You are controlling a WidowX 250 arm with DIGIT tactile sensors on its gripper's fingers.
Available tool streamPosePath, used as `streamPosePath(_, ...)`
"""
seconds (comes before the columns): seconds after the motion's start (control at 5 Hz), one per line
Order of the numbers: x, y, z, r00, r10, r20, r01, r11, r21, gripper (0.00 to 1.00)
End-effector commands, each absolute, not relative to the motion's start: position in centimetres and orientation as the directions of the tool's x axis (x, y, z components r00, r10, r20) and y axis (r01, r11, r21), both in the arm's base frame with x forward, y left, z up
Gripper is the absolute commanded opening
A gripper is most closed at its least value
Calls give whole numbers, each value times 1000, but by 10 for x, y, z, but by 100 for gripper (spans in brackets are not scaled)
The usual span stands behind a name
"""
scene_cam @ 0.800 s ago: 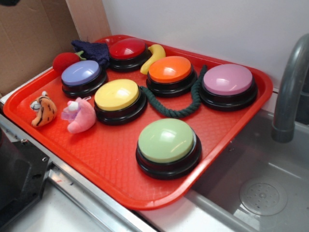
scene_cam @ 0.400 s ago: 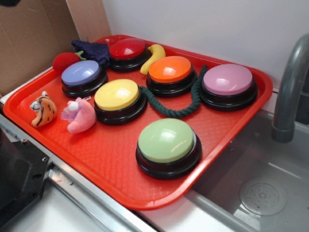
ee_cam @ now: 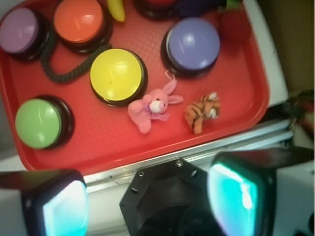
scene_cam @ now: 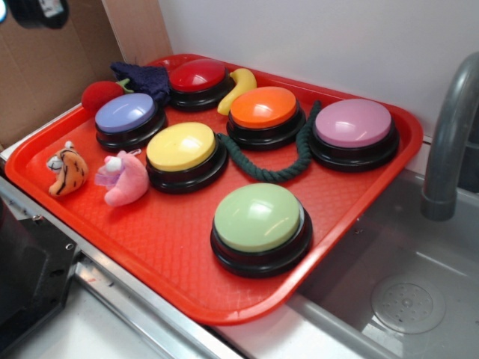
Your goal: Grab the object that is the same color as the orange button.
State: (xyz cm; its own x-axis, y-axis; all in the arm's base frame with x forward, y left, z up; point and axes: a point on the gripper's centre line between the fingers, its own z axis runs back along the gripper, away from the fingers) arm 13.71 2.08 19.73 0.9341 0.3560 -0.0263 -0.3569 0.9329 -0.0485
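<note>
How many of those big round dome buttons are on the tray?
6: red button at the back, orange button, pink button, purple button, yellow button mid-tray, green button in front.

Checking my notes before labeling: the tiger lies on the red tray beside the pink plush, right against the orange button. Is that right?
Not quite. The tiger lies on the tray beside the pink plush, but far from the orange button; the exterior view shows the yellow button between them.

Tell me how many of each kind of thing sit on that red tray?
Dome buttons: 6, including the orange button
Plush toys: 2, tiger and pink one
Banana: 1
Green rope: 1
Red ball: 1
Dark blue cloth: 1
Total: 12
</note>
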Motion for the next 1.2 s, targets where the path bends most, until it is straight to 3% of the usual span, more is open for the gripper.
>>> streamPosePath(0.0,141,64,149,775,631,-40,-632,774,-36,100)
streamPosePath(0.4,134,87,93,609,792,-30,-792,610,34,100)
streamPosePath(0.8,139,87,43,566,824,14,-824,565,24,100)
streamPosePath(1.0,137,92,32,543,839,27,-839,543,32,100)
